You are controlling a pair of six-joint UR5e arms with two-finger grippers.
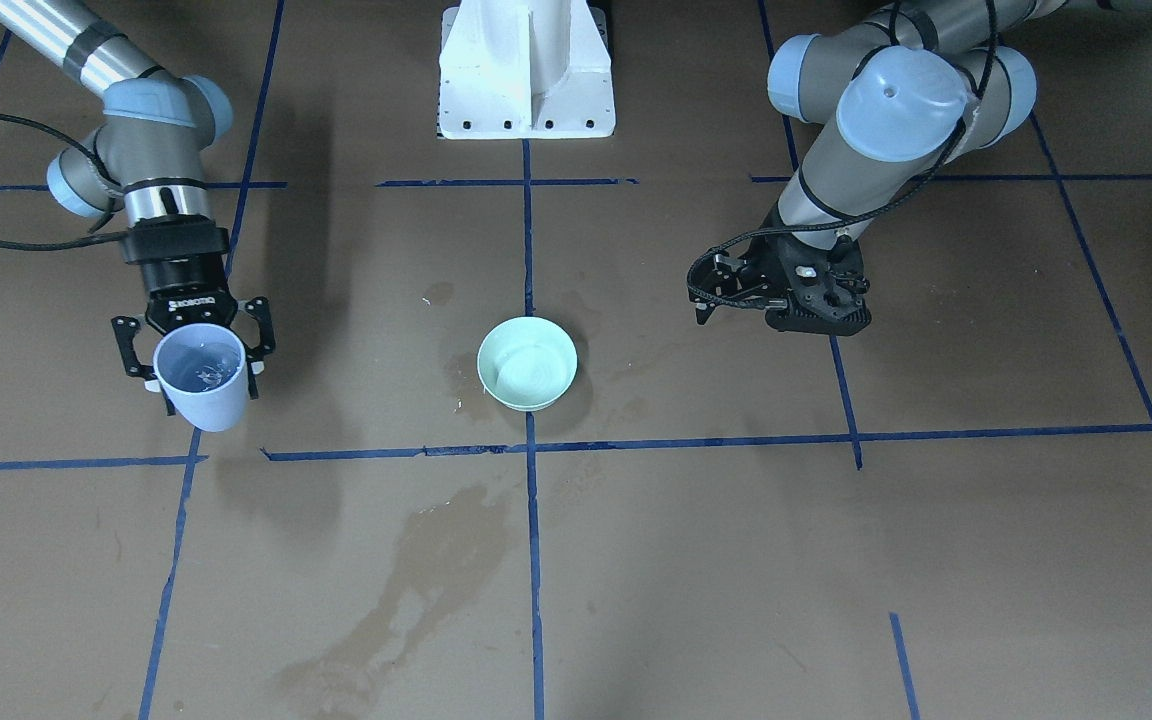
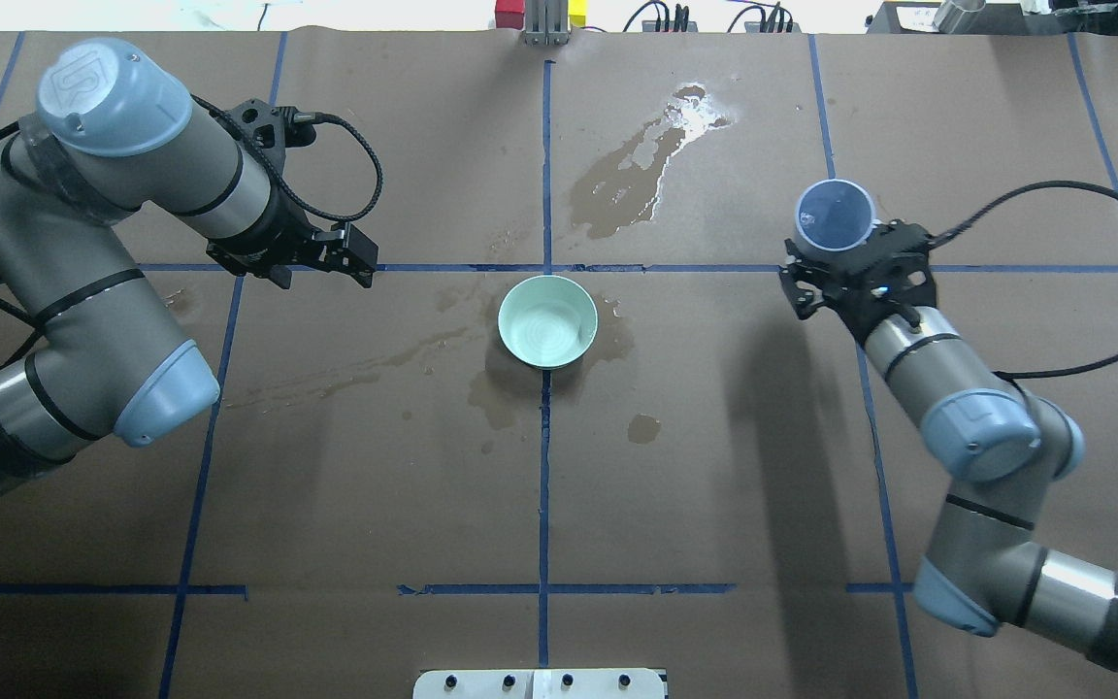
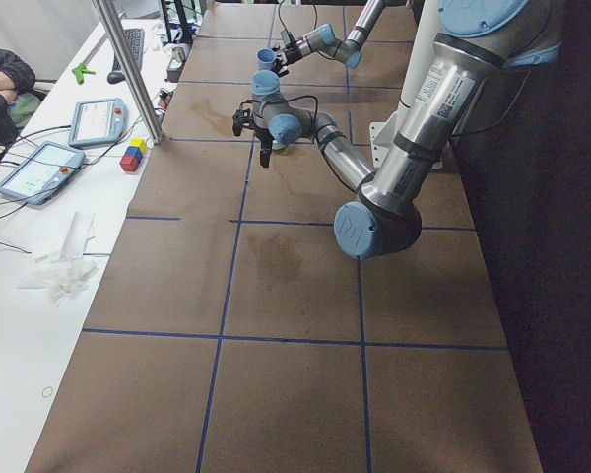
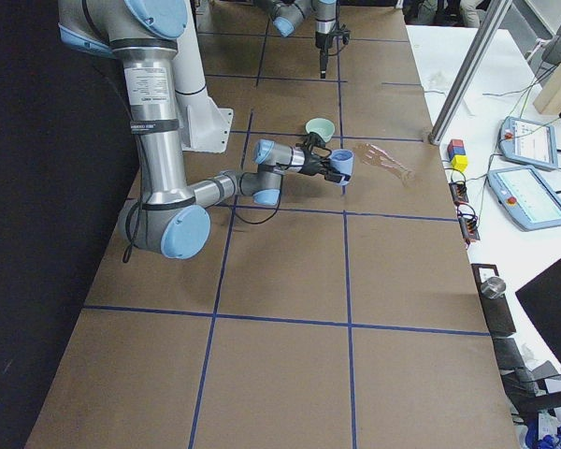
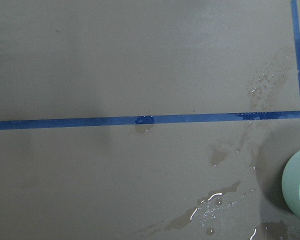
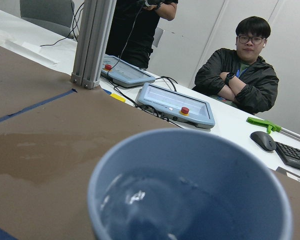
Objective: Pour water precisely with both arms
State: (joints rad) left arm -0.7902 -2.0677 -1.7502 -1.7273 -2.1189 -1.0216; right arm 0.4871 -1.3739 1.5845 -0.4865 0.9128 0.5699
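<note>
Two arms work over a table covered in brown paper and crossed by blue tape lines. At the right of the overhead view, the right arm ends in the right gripper. Its fingers are clamped on the sides of a pale blue cup. The cup is mouth up and lifted clear of the table, just past the horizontal tape line there. The water lies inside the cup, showing in the right wrist view as a glossy sheen low down. How deep it stands is hard to judge from these angles.

A mint green bowl stands at the centre of the overhead view on the middle tape line, well apart from the cup. At the left of that view, the left arm holds the left gripper above the table, near the bowl but not touching it. Its fingers appear spread and hold nothing.

Dark wet patches stain the paper above the bowl in the overhead view, and smaller ones surround it. In the right wrist view, a person sits with folded arms at the upper right, behind two control tablets.
</note>
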